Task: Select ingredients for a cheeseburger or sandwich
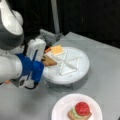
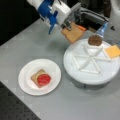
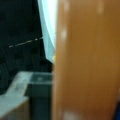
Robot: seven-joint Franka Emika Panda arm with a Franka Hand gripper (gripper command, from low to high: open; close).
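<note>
**Second toast in the gripper, sandwich half built**

The sandwich [image 2: 41,78] lies on the white paper plate [image 2: 26,86], at a front view's lower left. It already has a toast square as base, green lettuce [image 1: 76,113] on it and the red tomato [image 1: 82,108] on top. No upper toast covers it yet, so I judge the stack is about half done.

The other toast square [image 2: 73,33] is held in the gripper [image 2: 67,25], which is clamped on its edge. The toast hangs tilted in the air at the rim of the round white tray [image 2: 75,75], apart from the plate. In the wrist view the toast [image 3: 87,62] fills most of the picture as a brown surface.

On the tray, the yellow cheese square [image 2: 112,51] and the dark brown patty [image 2: 95,40] lie unused in their compartments.
</note>
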